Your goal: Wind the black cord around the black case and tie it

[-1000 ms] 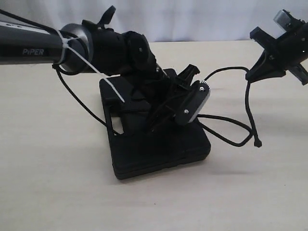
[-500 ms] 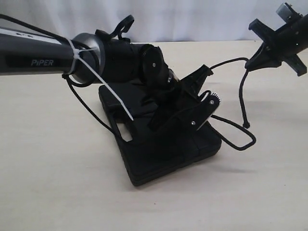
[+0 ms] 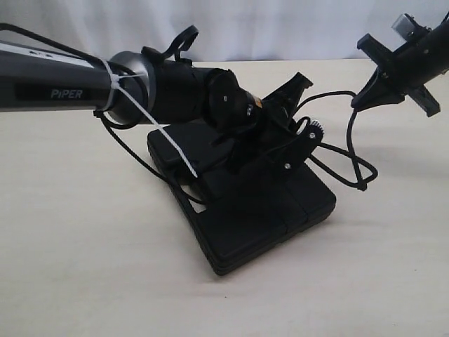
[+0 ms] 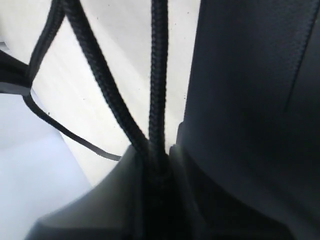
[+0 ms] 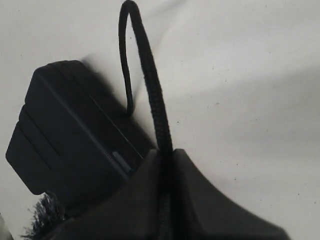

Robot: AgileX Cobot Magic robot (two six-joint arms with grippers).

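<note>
The black case (image 3: 263,214) lies flat on the tan table, partly under my left arm. My left gripper (image 3: 300,86) hovers above the case's far right corner. In the left wrist view the left gripper (image 4: 157,152) is shut on two strands of the black cord (image 4: 157,75), with the case (image 4: 250,100) beside them. My right gripper (image 3: 359,104) hangs at the upper right, shut on the cord (image 3: 351,140), which drops into a loose loop beside the case. The right wrist view shows the right gripper (image 5: 167,155) pinching the cord (image 5: 150,80), with the case (image 5: 70,130) below and a frayed tuft (image 5: 45,215).
My left arm (image 3: 70,81) reaches in from the left, carrying a white zip tie (image 3: 151,126) and a thin cable that sags over the case. A white backdrop closes off the far edge. Bare tabletop (image 3: 84,267) lies in front of the case and to its left.
The case has slid and turned toward the right. My left gripper has lifted and swung right, closer to the right gripper. The cord loop beside the case has drawn in.
</note>
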